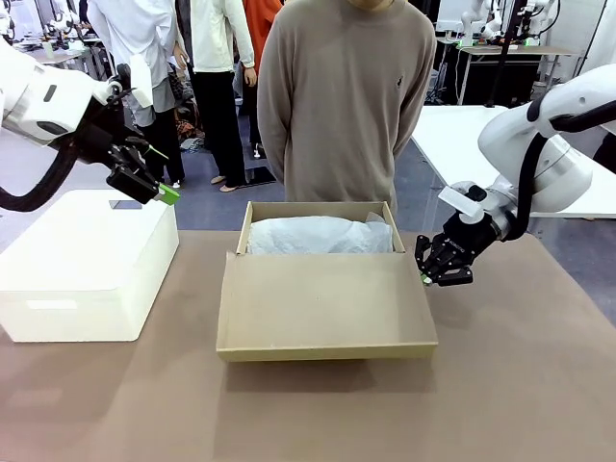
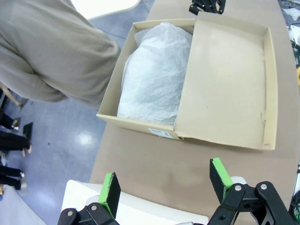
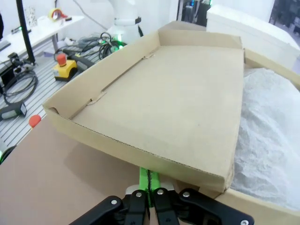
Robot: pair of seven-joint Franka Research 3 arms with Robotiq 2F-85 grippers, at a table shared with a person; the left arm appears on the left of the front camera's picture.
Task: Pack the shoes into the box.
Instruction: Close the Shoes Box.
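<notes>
Tan shoebox (image 1: 318,209) mid-table, tissue paper (image 1: 318,236) mounded inside, likely hiding the shoes, lid (image 1: 327,308) open nearward; left gripper (image 2: 165,183) gapes above left white bin (image 1: 87,260), right gripper (image 1: 430,272) pinched shut, empty, by lid's right edge.

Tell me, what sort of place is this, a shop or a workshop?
Most likely a robotics lab: white robot arms end in a black, green-padded left gripper and right gripper, and a red button on a yellow box sits among loose black cables.
</notes>
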